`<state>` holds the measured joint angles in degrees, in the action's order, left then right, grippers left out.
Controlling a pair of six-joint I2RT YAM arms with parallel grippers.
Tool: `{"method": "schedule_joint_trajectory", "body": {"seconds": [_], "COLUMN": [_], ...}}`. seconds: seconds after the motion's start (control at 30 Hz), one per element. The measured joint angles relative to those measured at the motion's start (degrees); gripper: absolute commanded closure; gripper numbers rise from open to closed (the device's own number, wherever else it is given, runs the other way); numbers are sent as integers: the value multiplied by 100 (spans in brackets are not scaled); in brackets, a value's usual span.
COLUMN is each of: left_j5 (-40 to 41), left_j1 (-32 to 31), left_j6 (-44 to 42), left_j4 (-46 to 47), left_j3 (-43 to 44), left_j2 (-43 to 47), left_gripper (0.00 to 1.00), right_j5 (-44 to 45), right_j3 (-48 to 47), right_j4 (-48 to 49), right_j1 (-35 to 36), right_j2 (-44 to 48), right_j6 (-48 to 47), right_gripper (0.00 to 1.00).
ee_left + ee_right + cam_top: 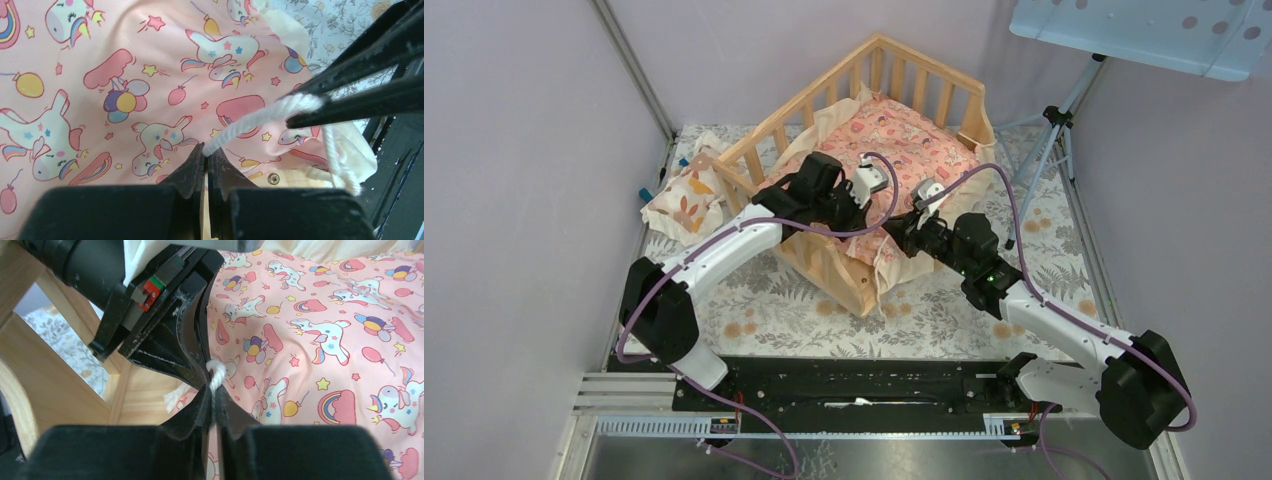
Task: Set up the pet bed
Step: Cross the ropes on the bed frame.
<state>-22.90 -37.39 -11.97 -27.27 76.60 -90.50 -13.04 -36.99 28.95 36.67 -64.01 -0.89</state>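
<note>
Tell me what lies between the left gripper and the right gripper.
A short white cord runs from the left gripper to the right gripper, both shut on it, over the pink cushion. The left wrist view shows it best.

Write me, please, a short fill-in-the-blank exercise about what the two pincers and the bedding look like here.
The left pincer and the right pincer are both shut on one ____ cord.
The pink cushion in the pet bed is printed with ____.
In the top view, the leaf-print pillow lies to the ____ of the pet bed.
Missing words: white; unicorns; left.
</note>
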Motion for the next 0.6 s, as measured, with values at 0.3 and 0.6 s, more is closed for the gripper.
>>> {"method": "schedule_joint_trajectory", "body": {"seconds": [0.3,0.6], "left_j5": [452,535], "left_j1": [0,0], "left_j6": [50,85], "left_j4": [-876,-1349], "left_j3": [306,824], "left_j2": [304,673], "left_gripper": [100,100], "right_j5": [-85,-831], "right_j3": [70,70], "right_j4": [-116,-111], "right_j1": [-11,-15], "right_j2": [74,105], "right_j6": [-376,-1078], "right_gripper": [43,41]}}
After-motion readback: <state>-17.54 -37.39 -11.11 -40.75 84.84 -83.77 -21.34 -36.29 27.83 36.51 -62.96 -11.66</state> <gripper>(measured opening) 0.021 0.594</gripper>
